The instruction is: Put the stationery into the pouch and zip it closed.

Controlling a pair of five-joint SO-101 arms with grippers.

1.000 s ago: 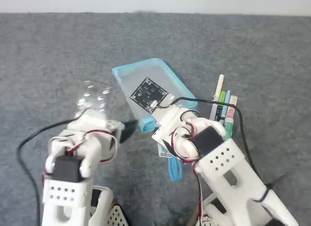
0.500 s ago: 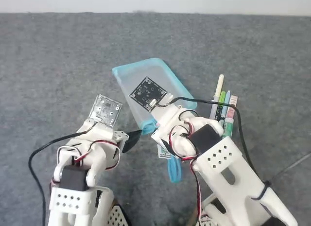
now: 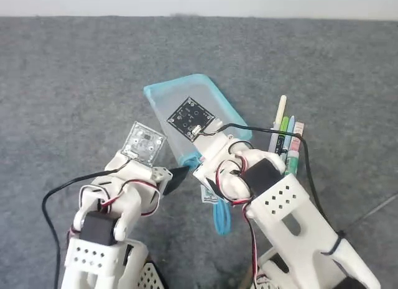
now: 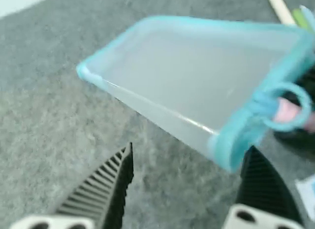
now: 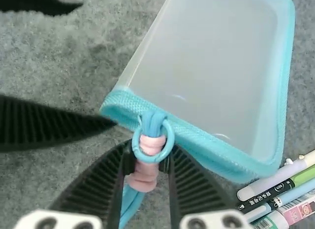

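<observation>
A translucent pouch [image 3: 166, 101] with blue trim lies on the grey mat. In the right wrist view the pouch [image 5: 211, 66] shows its blue zipper edge, and my right gripper [image 5: 146, 165] is shut on the pink zipper pull [image 5: 147, 149] at the near corner. My left gripper [image 4: 189, 165] stands open just short of that same corner of the pouch [image 4: 197, 76], where the blue pull loop [image 4: 283, 106] shows. From above, the left gripper [image 3: 179, 177] sits right beside the right arm's wrist. Several pens [image 3: 286, 140] lie together on the mat to the pouch's right.
A blue strap [image 3: 221, 217] trails from the zipper pull toward the arm bases. A small paper tag [image 3: 210, 196] lies under the right arm. The left gripper's black fingers [image 5: 49, 128] show beside the pouch corner. Bare grey mat spreads to the left and far side.
My left arm has shifted slightly right, keeping its open gripper beside the pouch's near corner. The right arm and the pouch have hardly shifted.
</observation>
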